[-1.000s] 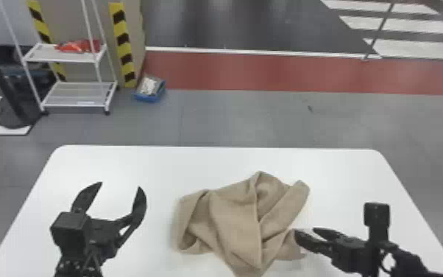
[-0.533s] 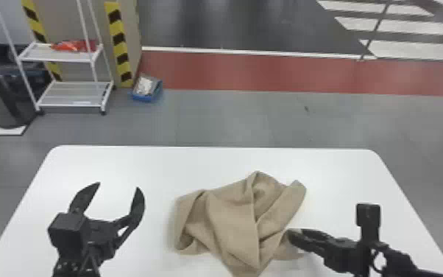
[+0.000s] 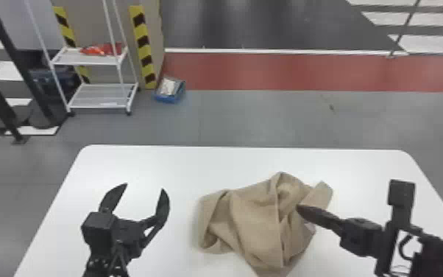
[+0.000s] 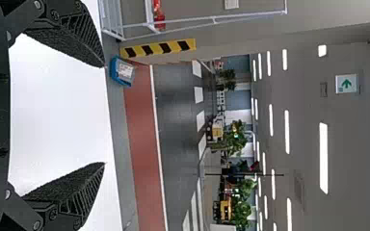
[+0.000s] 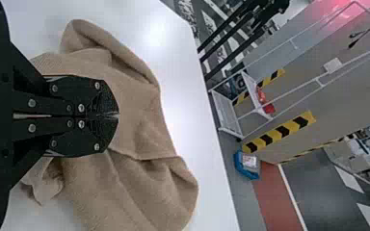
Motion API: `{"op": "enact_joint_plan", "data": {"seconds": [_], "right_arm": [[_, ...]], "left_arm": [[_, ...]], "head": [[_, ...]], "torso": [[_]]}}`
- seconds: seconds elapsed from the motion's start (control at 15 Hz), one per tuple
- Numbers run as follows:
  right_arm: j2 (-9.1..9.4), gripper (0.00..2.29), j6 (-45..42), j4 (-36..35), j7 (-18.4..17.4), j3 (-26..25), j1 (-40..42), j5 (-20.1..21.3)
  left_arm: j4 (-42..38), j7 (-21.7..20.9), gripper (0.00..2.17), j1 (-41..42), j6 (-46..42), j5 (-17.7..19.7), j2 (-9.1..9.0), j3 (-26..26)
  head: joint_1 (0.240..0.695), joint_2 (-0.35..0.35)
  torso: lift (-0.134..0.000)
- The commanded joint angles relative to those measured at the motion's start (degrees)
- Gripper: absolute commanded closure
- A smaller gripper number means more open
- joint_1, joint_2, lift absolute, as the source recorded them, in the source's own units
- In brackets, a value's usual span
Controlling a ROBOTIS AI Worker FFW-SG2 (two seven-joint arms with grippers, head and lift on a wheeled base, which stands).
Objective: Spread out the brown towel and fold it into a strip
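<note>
Where it lies crumpled, the brown towel (image 3: 254, 221) shows loose, uneven folds.

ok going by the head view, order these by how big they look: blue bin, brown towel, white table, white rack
1. white table
2. brown towel and white rack, too close to rank, since the towel is nearer the camera
3. blue bin

Brown towel (image 3: 254, 224), lower centre of the head view: matt cloth, slightly rough surface. Tabletop (image 3: 180, 165): smooth, white, low-gloss finish. Left gripper (image 3: 141, 195), lower left: matt black; fingers (image 4: 79, 36) ribbed and rough-textured. Right gripper (image 3: 301, 208), lower right: matt black, bright metal screws. Rack (image 3: 99, 96), upper left: smooth, white, metal-like.
</note>
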Motion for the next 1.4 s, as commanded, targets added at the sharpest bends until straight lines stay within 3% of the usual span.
{"op": "enact_joint_plan", "data": {"seconds": [0.0,0.27,0.4,0.47,0.6,0.8,1.0,1.07,1.13,1.2,1.27,1.33], "right_arm": [[0.07,2.07,1.18,-1.84,-1.83,-3.05,-2.5,-3.46],[-0.11,2.07,0.3,0.98,-3.5,-17.37,-7.16,-9.61],[-0.98,2.07,-1.45,6.6,-3.5,-25.9,-9.44,-11.55],[-2.39,2.07,-2.86,9.94,-3.5,-28.53,-9.79,-12.95],[-4.41,2.07,-6.55,15.3,-3.59,-29.15,-9.62,-11.2],[-3.89,2.07,-17.1,21.98,-6.14,-26.87,-9.35,-1.88],[-3.8,2.06,-23.95,26.99,-6.93,-24.93,-8.56,-0.56],[-3.71,1.89,-23.95,26.99,-8.25,-24.49,-8.04,-0.56],[-3.71,1.46,-24.31,26.9,-8.34,-24.32,-7.77,-0.21],[-3.62,0.2,-24.31,26.11,-9.74,-24.32,-7.24,0.23],[-2.92,0.0,-25.01,24.53,-12.21,-24.67,-5.84,0.41],[-2.3,0.0,-26.24,23.13,-13.44,-25.28,-4.78,0.41]], "left_arm": [[-0.69,-0.01,0.17,0.85,-0.18,-0.02,0.16,0.5],[-1.13,-0.36,0.17,1.38,-1.24,-0.02,0.43,1.38],[-1.13,-0.71,0.17,1.47,-1.24,-0.02,0.52,1.46],[-1.04,-0.8,0.17,1.55,-1.24,-0.02,0.43,1.46],[-0.86,-1.24,0.17,1.2,-1.24,-0.02,0.43,0.67],[-1.13,-1.24,0.17,1.29,-1.24,-1.34,0.43,-1.26],[-1.13,-1.24,0.17,1.91,-1.59,-1.43,0.43,-1.17],[-1.21,-1.24,0.17,2.17,-2.12,-1.43,0.43,-1.08],[-1.48,-1.33,0.17,2.7,-2.64,-1.43,0.43,-1.08],[-1.92,-1.42,0.18,3.31,-3.35,-1.43,0.43,-1.26],[-2.0,-1.77,0.18,3.93,-5.63,-0.64,0.43,-1.61],[-2.0,-2.82,0.18,4.45,-6.69,0.24,0.43,-2.23]], "head": [[0.695,0.007],[0.695,-0.037],[0.695,-0.124],[0.695,-0.154],[0.695,-0.228],[0.695,-0.31],[0.695,-0.345],[0.695,-0.346],[0.695,-0.347],[0.695,-0.348],[0.695,-0.35],[0.695,-0.35]], "torso": [[0.0],[0.0],[0.0],[0.0],[0.0],[0.0],[0.0],[0.0],[0.0],[0.0],[0.0],[0.0]]}}
